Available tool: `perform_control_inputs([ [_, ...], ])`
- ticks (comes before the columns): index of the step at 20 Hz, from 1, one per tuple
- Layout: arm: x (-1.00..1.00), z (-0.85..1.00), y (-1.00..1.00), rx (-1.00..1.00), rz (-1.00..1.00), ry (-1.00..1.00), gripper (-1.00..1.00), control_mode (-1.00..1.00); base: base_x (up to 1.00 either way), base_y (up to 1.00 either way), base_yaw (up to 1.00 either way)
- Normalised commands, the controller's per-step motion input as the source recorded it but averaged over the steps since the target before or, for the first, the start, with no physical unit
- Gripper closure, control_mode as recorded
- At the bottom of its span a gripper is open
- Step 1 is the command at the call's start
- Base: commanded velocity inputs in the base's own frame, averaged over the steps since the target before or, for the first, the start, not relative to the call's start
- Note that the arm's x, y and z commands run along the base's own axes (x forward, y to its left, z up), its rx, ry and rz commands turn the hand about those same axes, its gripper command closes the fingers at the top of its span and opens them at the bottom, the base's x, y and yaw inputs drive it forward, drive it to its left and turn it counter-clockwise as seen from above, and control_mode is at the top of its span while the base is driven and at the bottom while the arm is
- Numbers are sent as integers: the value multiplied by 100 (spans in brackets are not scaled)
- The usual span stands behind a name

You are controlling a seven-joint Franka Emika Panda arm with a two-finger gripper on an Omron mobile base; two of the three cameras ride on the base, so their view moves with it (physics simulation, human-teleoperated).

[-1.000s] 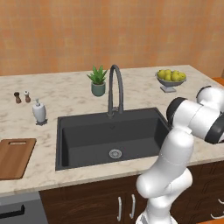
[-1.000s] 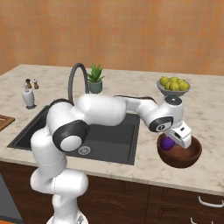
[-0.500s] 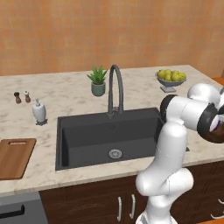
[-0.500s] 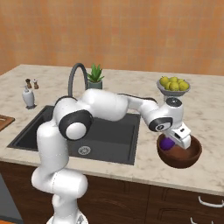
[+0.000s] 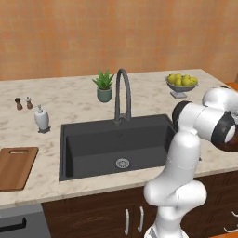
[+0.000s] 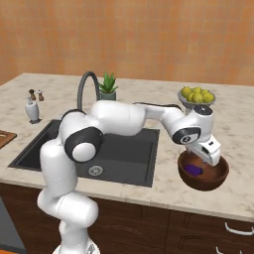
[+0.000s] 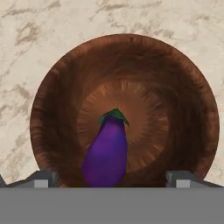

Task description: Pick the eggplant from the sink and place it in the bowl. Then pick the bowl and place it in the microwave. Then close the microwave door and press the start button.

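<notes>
eggplant (image 7: 106, 155) inside bowl (image 7: 52, 109): lies loose on the bowl's floor, long axis running from the claw side toward the bowl's middle, green cap leading, in the hand view. we see both tips of the claw (image 7: 112, 178) standing wide apart, one to either side of the eggplant's blunt end, clamped on nothing.

claw (image 6: 207, 155) position: directly over the bowl (image 6: 218, 178), just above its rim, in the right base view; the eggplant (image 6: 193, 169) shows as a purple spot low inside.

bowl: upright on the counter (image 6: 149, 94), right of the sink (image 6: 126, 171), near the front edge. we judge the first placement done.

next grip, as we judge it: the bowl itself. it is wider than the claw, so the wall or rim must be taken; the near rim lies just below the tips, and a short shift outward would put one tip inside and one outside.

other containers: sink (image 5: 79, 135) holds nothing but its drain; fruit bowl (image 5: 181, 86) at the counter's back right holds yellow-green fruit.
</notes>
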Motion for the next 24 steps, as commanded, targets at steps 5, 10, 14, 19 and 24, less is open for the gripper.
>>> perform_control_inputs([
  [5,-11,23,85,-5,5,4,-100,-100,0,0,0],
  [10,25,-12,39,0,12,7,-100,-100,0,0,0],
  [14,47,-16,5,-1,10,7,-100,-100,0,0,0],
  [19,49,-20,-23,0,10,10,-100,-100,0,0,0],
  [24,17,-15,-39,6,11,1,-100,-100,0,0,0],
])
